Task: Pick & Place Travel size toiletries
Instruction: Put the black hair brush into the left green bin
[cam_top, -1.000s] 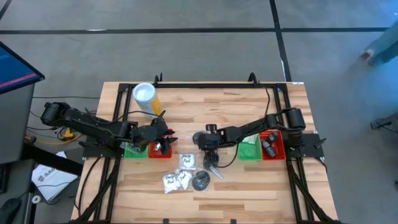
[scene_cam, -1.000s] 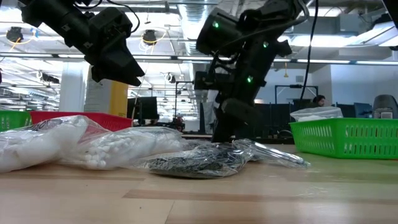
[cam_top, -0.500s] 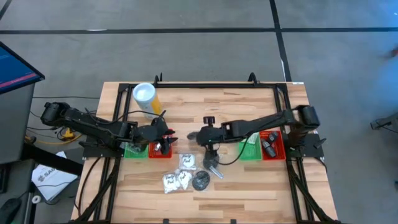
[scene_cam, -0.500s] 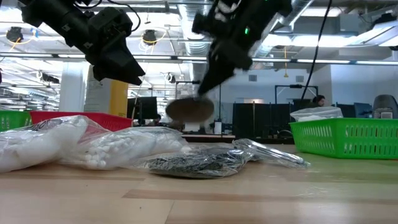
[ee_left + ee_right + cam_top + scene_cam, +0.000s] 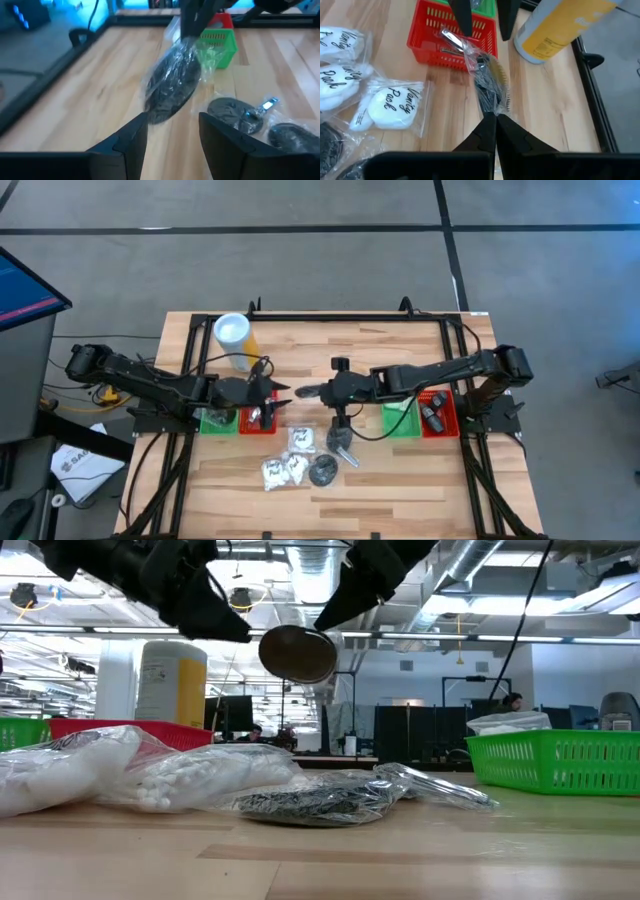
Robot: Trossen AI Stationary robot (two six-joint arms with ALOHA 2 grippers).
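Note:
My right gripper is shut on a black round disc in a clear plastic bag, held in the air over the table's middle. My left gripper is open and faces it from the left, fingertips just short of the bag. On the table lie white sachets, two more black discs and a silvery tube. More silvery items lie in the left red tray. My right gripper pinches the bag between its two fingers at the bag's end nearest it, coming slanted down from the table's right side. The bagged disc is lifted clear and sticks out past the fingertips toward my left gripper.
A yellow cylinder with a white top stands behind the left trays. Green and red trays sit on the left, green and red on the right. Bare wood lies along the far and near edges.
My right gripper has risen from the pile of items with the bagged disc, almost straight up. The disc is now lifted clear of the table. My left gripper has risen a little.

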